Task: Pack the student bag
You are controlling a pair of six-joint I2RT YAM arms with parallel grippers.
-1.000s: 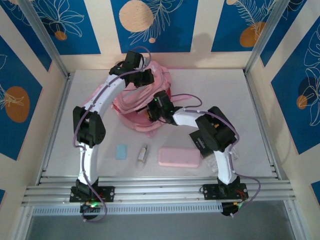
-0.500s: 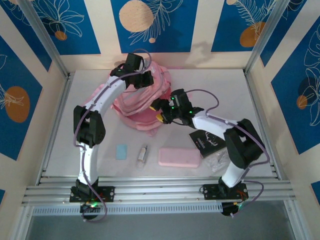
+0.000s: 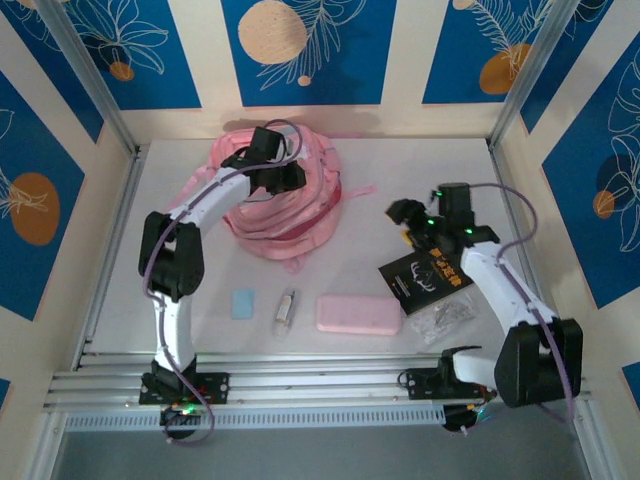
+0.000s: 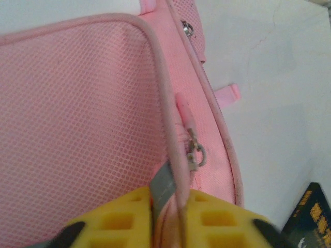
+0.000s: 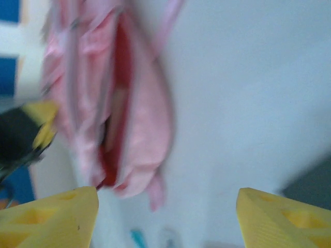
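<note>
The left tool (image 4: 168,199) sits at the rim of the bag (image 4: 77,103), with the piping running between its fingers. Whether it pinches or has let go, I cannot tell. The right tool (image 3: 402,222) hangs wide open and empty over the counter (image 3: 400,165), just beside a black card (image 3: 425,275). The bag lies at the back, left of middle. This looks like a fetch between loads. Next the right tool must drop onto something still out, the card or the pencil case (image 3: 358,314), both flat and awkward to pinch. A second ago that arm reached over the bag; it has swung away right.
</note>
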